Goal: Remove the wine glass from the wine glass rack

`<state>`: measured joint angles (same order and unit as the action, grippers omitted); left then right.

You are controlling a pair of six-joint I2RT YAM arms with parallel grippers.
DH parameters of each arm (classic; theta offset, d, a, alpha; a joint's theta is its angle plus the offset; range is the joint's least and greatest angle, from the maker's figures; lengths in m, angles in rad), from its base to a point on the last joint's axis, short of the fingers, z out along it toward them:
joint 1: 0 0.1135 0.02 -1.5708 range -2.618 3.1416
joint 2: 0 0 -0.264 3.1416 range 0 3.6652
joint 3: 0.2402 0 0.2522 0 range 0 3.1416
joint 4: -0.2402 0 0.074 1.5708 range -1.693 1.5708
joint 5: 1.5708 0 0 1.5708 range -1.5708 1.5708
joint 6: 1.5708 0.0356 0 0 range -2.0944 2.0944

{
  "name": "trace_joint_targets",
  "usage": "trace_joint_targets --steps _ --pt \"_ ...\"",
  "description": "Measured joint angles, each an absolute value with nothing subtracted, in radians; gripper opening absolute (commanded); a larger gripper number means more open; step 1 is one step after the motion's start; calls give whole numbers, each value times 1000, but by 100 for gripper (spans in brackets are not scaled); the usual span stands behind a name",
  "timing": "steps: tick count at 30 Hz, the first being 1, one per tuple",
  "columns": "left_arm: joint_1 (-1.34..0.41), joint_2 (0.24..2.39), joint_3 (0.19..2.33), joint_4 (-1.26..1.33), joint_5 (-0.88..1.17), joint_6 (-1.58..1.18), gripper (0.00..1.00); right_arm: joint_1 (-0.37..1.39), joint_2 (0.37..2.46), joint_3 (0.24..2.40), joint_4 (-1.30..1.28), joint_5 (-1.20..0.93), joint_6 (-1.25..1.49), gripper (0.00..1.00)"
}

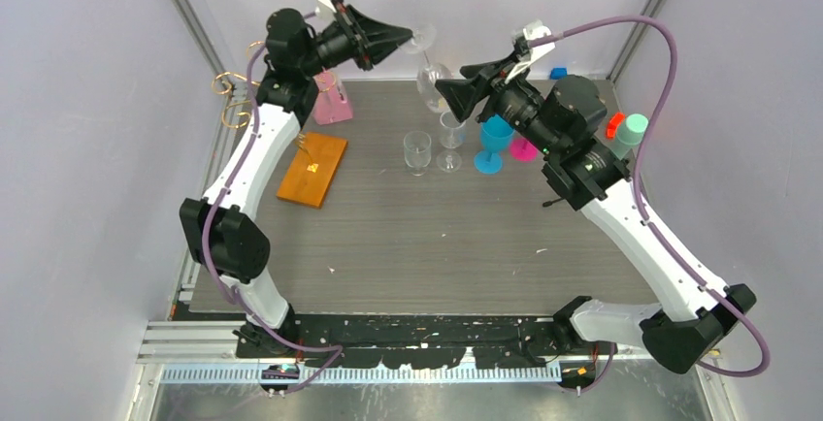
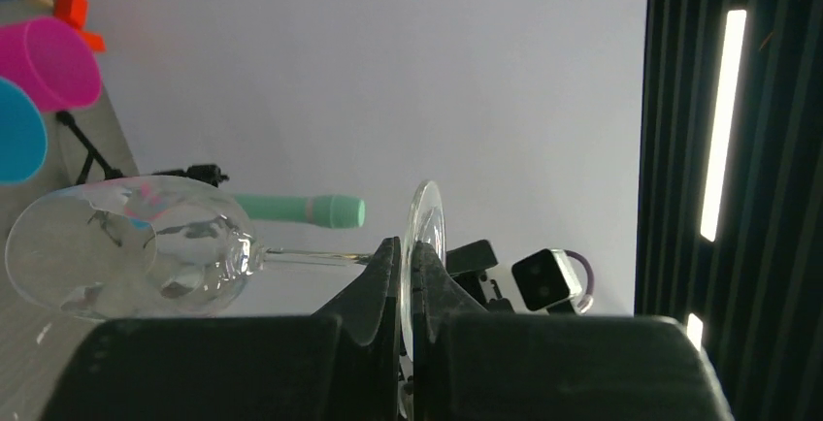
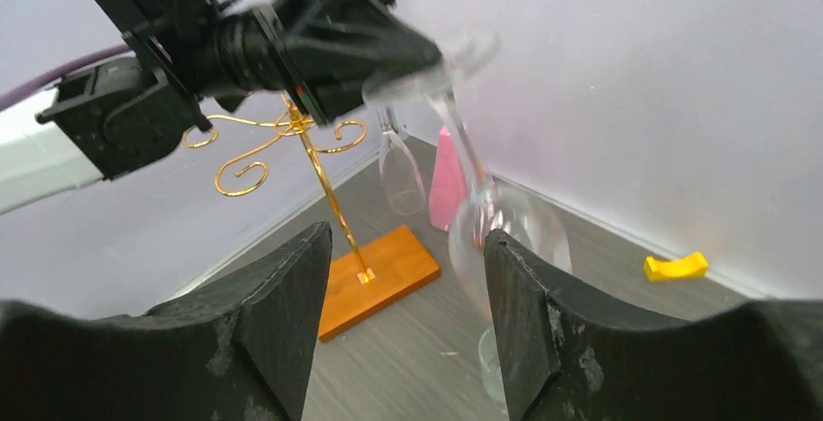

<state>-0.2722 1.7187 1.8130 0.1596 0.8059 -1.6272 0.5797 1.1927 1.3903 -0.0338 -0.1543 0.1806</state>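
The wine glass [image 1: 431, 81] hangs bowl-down in the air, away from the rack. My left gripper [image 1: 406, 37] is shut on its round foot [image 2: 425, 232], and the stem and bowl [image 2: 126, 246] stick out to the left in the left wrist view. The wine glass rack [image 1: 236, 101] of gold wire stands on its orange base [image 1: 312, 169] at the back left. My right gripper [image 1: 442, 91] is open right beside the bowl. In the right wrist view the bowl [image 3: 514, 232] shows just past the right finger [image 3: 524, 295] of the right gripper [image 3: 408, 246], and the rack [image 3: 291, 130] stands behind.
A clear tumbler [image 1: 417, 151], a standing stemmed glass [image 1: 450, 140], a blue goblet [image 1: 495, 145] and a magenta cup [image 1: 525, 149] stand mid-table. A pink object [image 1: 332, 101] and another clear glass [image 3: 400, 174] are near the rack. A teal cup [image 1: 629, 132] sits far right, a yellow block [image 3: 676, 266] by the back wall.
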Motion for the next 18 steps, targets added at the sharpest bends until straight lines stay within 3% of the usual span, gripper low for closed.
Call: trace_joint_targets --steps 9,18 --pt "-303 1659 1675 167 813 -1695 0 580 1293 1380 78 -249 64 66" --pt "-297 1621 1668 191 817 -1715 0 580 1362 1382 125 -300 -29 53"
